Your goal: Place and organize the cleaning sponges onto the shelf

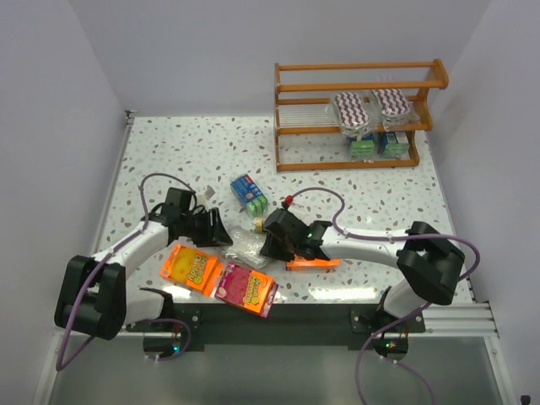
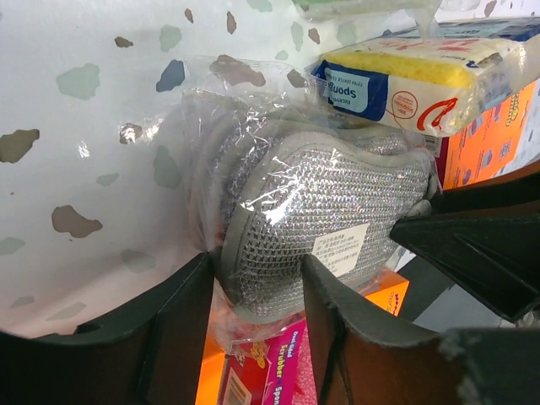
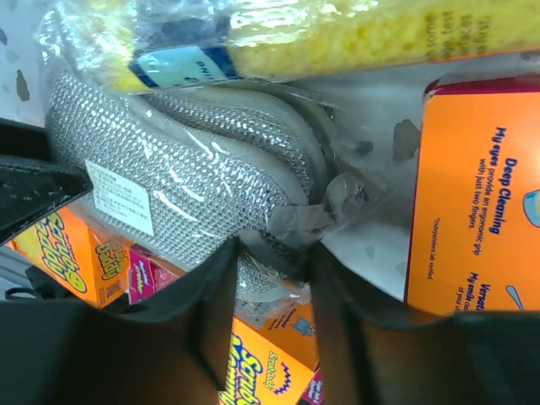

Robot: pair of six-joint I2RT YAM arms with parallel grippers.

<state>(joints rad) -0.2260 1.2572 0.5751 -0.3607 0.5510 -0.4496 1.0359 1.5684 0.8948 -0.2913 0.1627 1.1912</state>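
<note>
The silver mesh scrubber pack is gripped from both ends near the front middle of the table, well apart from the shelf at the far right. One end of the pad is pinched between the fingers of the left gripper, and the opposite edge, with crumpled wrap, is pinched in the right gripper.

A hand-over is judged to be the step in hand. One grip should be released fully before the pack is drawn away by the other, or the thin film may be torn. The pad body should be clamped, not loose wrap. The free stretch of the middle tier, left of the zigzag pads, is suggested as the target.

Whether the pack is lifted off the table cannot be told. The yellow sponge just beside it is cut off in both wrist views. The small white label cannot be read.
</note>
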